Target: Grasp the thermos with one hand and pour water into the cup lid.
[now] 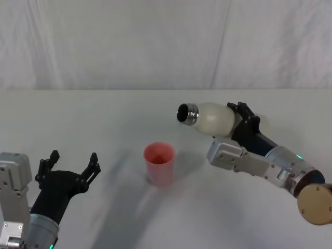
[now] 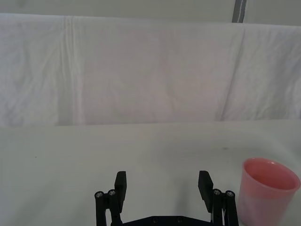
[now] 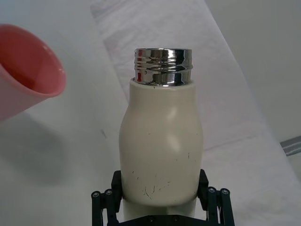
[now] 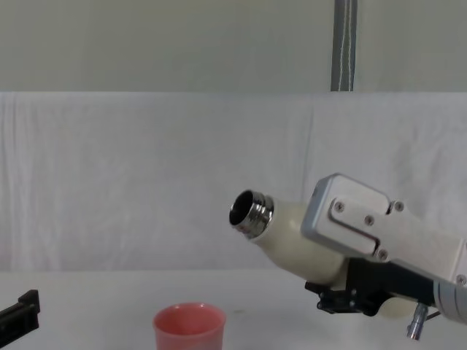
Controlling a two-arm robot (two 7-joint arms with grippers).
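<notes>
Right of cup lid [image 1: 159, 162] — tilted thermos [image 1: 210, 118].

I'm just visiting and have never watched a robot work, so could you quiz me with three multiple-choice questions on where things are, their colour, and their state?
1. Where is the thermos?
A. Standing on the table
B. Held in the air by the right pincer
C. Inside the cup

2. What colour is the cup lid?
A. Pink
B. Blue
C. Green

3. How is the left pincer?
A. Shut on the cup
B. Holding the thermos
C. Open, empty

Answers: 1 B, it is tilted above the table; 2 A, salmon-pink walls; 3 C, fingers spread apart beside the cup.
</notes>
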